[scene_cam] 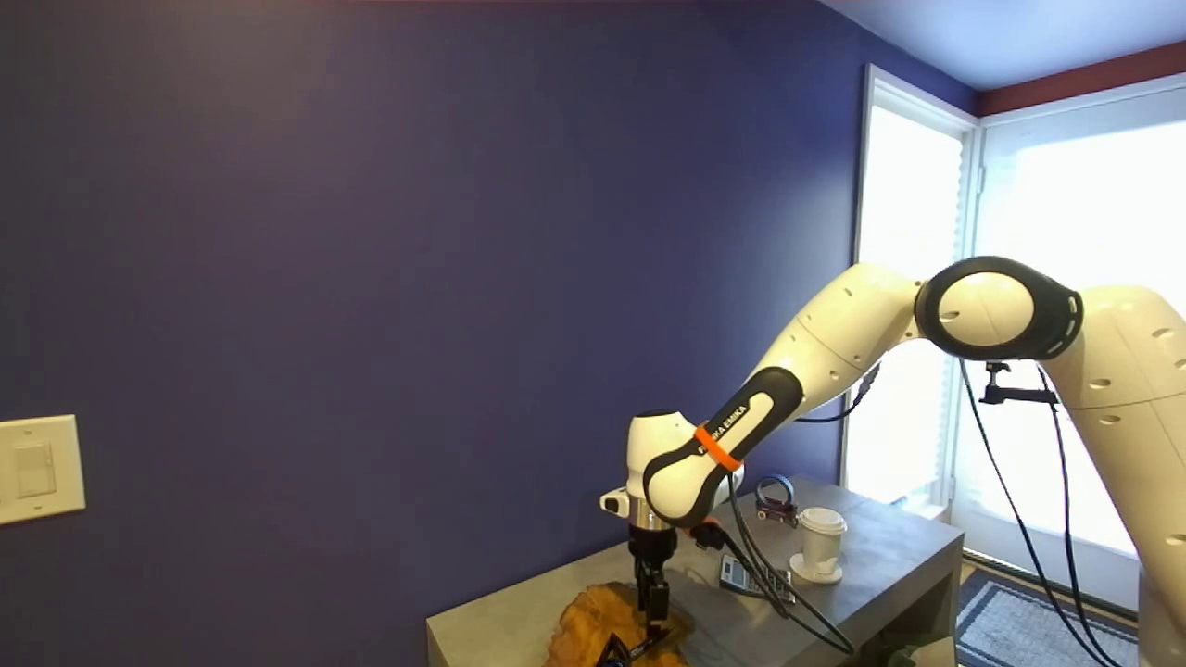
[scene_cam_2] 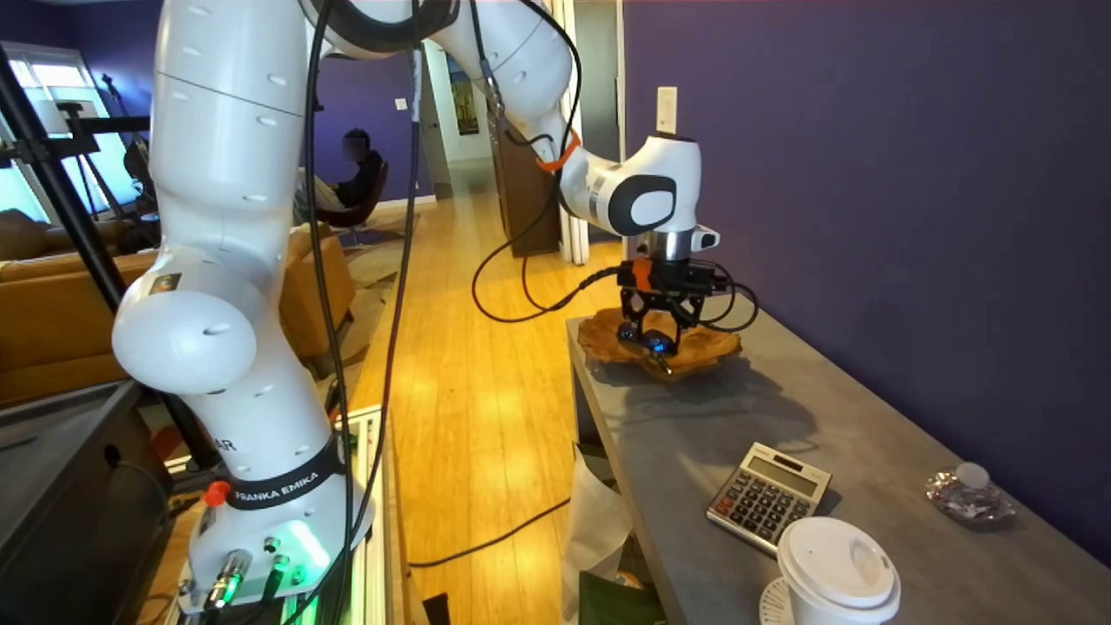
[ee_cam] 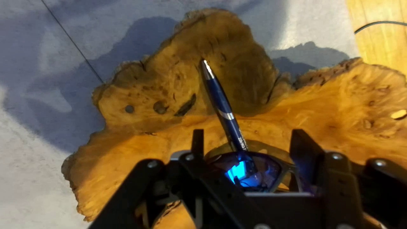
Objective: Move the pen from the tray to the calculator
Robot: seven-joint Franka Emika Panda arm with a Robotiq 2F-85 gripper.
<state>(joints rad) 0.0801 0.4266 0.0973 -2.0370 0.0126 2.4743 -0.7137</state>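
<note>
Arm [scene_cam: 834, 324] bent, end effector [ee_cam: 247, 141] downward — 2 fingers [ee_cam: 197, 143] apart, over tray [ee_cam: 143, 144] with pen [ee_cam: 221, 101]

Place: home, living-rm. type, going by furn. & finishes. Incl.: tan sofa [scene_cam_2: 52, 321], leather-look; lounge chair [scene_cam_2: 347, 217] w/ seated person [scene_cam_2: 356, 180]; wood flr. [scene_cam_2: 460, 417]; purple wall [scene_cam: 371, 232]; pale light switch [scene_cam: 35, 470]; tall window [scene_cam: 913, 204], sunlit; glazed door [scene_cam: 1075, 204] adj.; grey rug [scene_cam: 1047, 616], bordered, nr. door; framed pic. [scene_cam_2: 463, 100] hung in bkgd.; addl. bright panes [scene_cam_2: 61, 74] beyond sofa.
</note>
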